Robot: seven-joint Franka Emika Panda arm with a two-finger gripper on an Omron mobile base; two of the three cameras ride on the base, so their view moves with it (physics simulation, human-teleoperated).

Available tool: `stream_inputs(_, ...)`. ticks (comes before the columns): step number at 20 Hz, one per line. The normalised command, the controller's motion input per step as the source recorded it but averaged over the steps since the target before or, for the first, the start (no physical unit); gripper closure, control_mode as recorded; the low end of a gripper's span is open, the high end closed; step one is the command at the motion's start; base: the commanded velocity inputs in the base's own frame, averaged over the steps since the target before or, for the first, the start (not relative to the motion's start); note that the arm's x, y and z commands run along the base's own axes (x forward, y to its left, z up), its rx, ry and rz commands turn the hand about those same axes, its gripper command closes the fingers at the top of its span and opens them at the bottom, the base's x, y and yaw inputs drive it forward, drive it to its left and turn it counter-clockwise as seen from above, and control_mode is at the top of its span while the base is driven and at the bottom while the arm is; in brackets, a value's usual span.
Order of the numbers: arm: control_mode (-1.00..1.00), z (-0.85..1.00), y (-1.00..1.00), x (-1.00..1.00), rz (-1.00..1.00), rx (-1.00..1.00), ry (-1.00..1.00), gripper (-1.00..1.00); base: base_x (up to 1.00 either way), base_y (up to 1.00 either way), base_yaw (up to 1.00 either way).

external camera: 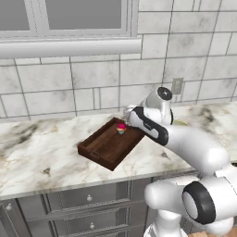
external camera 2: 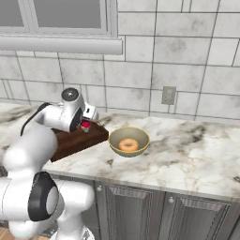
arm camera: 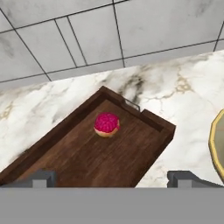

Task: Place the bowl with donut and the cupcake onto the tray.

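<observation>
Gripper (arm camera: 112, 177) wide open, nothing held, hovering above the tray (arm camera: 87, 162). Cupcake (arm camera: 106, 124) sits upright inside the tray, near its far end by the handle cut-out, so that half looks done. Tray's long axis runs diagonally on the tabletop (external camera 2: 197, 159), one end toward the wall.

Left to do: bowl (external camera 2: 129, 141) with donut (external camera 2: 128, 145) lying flat in it, on the tabletop just beside the tray's end nearer the wall outlet, apart from it. From the gripper it lies to the robot's right; its rim (arm camera: 215, 144) shows at the hand view's right edge. Bowl is round, no long axis, so any rim approach works. Free tray floor lies on the near side of the cupcake.
</observation>
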Motion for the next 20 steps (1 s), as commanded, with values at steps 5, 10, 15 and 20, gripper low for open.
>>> stream_inputs(5,-1.0,0.0,-0.36,-0.46,-0.05,0.0,0.0,-1.0,0.0,0.0,0.0)
stream_inputs(10,-1.0,0.0,-0.28,-0.6,-0.13,0.0,0.0,-1.0,0.0,0.0,0.0)
stream_inputs(15,-1.0,0.0,-0.36,-0.39,-0.13,0.0,0.0,-1.0,0.0,0.0,0.0)
stream_inputs(20,-1.0,0.0,-0.56,-0.19,-0.02,0.06,0.0,-1.0,0.0,0.0,0.0)
